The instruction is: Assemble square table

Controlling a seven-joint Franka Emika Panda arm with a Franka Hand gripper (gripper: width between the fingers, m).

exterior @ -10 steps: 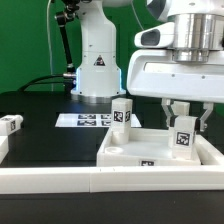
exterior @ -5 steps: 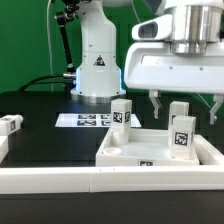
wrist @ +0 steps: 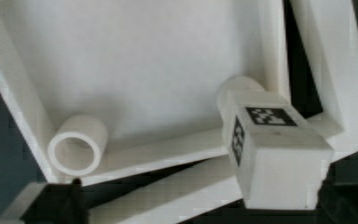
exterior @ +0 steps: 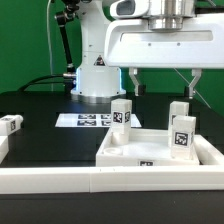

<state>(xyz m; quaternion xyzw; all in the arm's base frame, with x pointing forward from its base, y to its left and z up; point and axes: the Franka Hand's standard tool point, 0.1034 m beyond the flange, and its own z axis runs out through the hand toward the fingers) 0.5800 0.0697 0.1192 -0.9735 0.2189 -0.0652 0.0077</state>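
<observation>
The white square table slab (exterior: 150, 152) lies with its recessed face up, rim around it. A tagged leg (exterior: 122, 113) stands upright at its back left corner. Another tagged leg (exterior: 183, 135) stands at its right side, with a white block just behind it. My gripper (exterior: 163, 85) hangs open and empty above the right leg, fingers (exterior: 193, 86) spread wide and clear of it. In the wrist view the slab (wrist: 140, 70) fills the frame, the tagged leg (wrist: 274, 140) is below my gripper (wrist: 202, 215), and a short round socket on the slab is nearby.
A loose tagged leg (exterior: 10, 125) lies on the black table at the exterior view's left. The marker board (exterior: 85, 120) lies behind the slab. The robot base (exterior: 97, 65) stands at the back. A long white border wall (exterior: 90, 182) runs along the front.
My gripper was closed around the right leg; it has opened, let the leg go and moved up and sideways. The leg stays standing on the slab.
</observation>
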